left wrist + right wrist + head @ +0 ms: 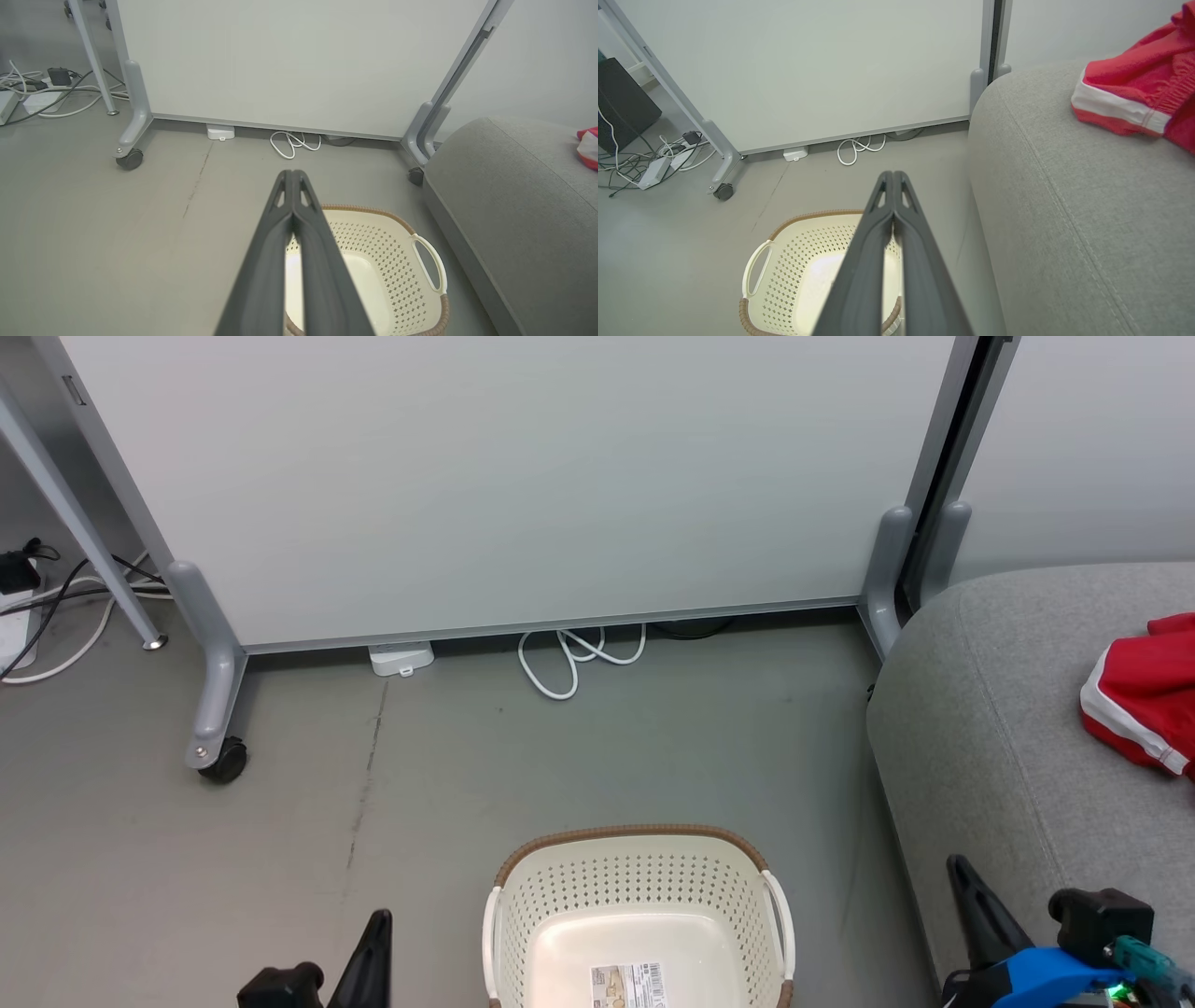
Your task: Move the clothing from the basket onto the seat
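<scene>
The cream-white basket (639,905) with its brown rim stands on the floor at the bottom middle of the head view, holding no clothing, a paper label on its bottom. Red clothing (1144,695) with white trim lies on the grey seat (990,728) at the right. My left gripper (378,922) is low at the left of the basket, and the left wrist view shows its fingers (293,179) shut together on nothing above the basket (397,233). My right gripper (956,866) hangs between basket and seat, fingers (893,179) pressed shut, empty. The red clothing (1139,93) rests on the seat (1064,196).
A large pale partition panel on grey legs with castors (224,761) stands behind the basket. White cable (569,663) and a white box (401,659) lie at its foot. More cables and adapters (37,607) sit at far left. Grey floor surrounds the basket.
</scene>
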Robot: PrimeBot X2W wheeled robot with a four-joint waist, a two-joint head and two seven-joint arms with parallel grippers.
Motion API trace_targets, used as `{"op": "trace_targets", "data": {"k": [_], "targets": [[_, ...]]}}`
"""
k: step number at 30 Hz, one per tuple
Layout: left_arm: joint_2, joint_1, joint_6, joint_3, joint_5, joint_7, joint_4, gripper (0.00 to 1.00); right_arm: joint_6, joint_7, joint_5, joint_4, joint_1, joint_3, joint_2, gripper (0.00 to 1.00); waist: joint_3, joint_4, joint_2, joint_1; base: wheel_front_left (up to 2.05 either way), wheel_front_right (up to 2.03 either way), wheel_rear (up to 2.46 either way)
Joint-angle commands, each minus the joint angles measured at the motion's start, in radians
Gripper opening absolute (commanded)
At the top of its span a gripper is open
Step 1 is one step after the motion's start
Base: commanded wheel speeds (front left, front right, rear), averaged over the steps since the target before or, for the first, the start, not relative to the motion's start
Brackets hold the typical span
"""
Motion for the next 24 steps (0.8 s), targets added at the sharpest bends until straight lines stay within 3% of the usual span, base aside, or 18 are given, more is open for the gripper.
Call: {"op": "trace_targets", "data": {"k": [1,24], "targets": [[-0.001,-0.002,0.000,0.005,-0.022,0.007,-0.004,0.00,0.000,0.003,0.024,0.003,-0.004,-0.002,0.000,0.00,0.000,-0.001,-0.0001,0.0000,0.00,0.00,0.00],[-0.011,-0.038,0.000,0.085,-0.386,0.113,-0.077,0.00,0.000,0.035,0.428,0.014,-0.048,-0.009,-0.003,0.00,0.004,-0.012,-0.0001,0.0000,0.00,0.00,0.00]]}}
